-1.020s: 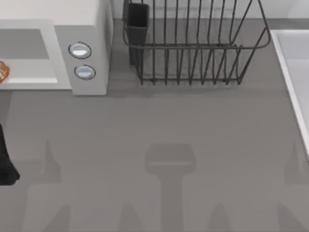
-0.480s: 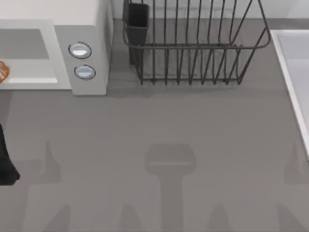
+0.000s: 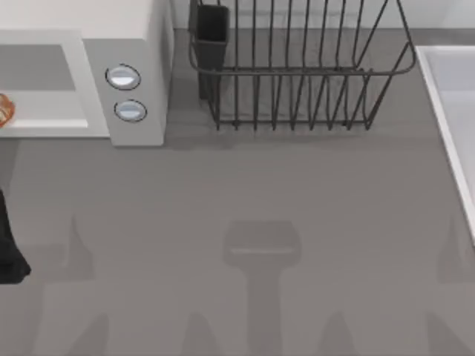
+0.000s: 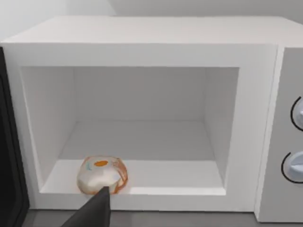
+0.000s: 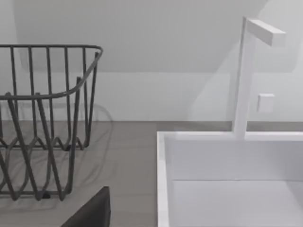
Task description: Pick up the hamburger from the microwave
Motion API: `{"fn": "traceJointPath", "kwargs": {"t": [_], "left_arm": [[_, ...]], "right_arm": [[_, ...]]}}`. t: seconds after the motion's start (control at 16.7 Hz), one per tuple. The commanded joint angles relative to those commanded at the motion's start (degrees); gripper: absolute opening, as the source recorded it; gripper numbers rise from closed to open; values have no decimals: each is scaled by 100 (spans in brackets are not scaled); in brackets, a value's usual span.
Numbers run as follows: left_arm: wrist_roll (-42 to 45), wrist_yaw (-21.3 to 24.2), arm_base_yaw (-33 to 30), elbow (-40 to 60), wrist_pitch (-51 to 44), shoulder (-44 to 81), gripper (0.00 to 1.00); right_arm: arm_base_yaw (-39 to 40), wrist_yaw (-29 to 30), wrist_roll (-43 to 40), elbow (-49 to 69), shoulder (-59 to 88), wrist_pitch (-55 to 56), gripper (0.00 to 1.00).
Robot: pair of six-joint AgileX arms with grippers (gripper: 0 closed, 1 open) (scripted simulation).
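The white microwave [image 3: 133, 44] stands at the table's back left with its door open, showing a light grey cavity and two round knobs [image 3: 122, 77]. The hamburger [image 4: 102, 174], a small round orange-brown bun, lies on the cavity floor near the front, towards the cavity's left side; in the top view the hamburger [image 3: 4, 110] shows at the left edge. A dark part of my left gripper [image 4: 94, 212] is just in front of the hamburger, outside the microwave [image 4: 142, 42] opening and apart from it. My right gripper [image 5: 92, 210] is parked by the sink.
A black wire dish rack [image 3: 297, 74] stands at the back centre, with a dark cup holder [image 3: 211, 33] at its left end. A white sink basin [image 3: 453, 111] with a faucet [image 5: 246, 71] runs along the right. A black shape [image 3: 9, 245] sits at the left edge.
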Motion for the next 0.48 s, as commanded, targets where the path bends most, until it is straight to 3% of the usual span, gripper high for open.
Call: {"fn": "traceJointPath", "kwargs": {"t": [0.24, 0.48], "left_arm": [[36, 89, 82, 290, 372, 780, 100], [106, 268, 245, 871, 1117, 2339, 100]], "right_arm": [[0, 0, 0, 0, 0, 0, 100], [0, 0, 0, 0, 0, 0, 100]]}}
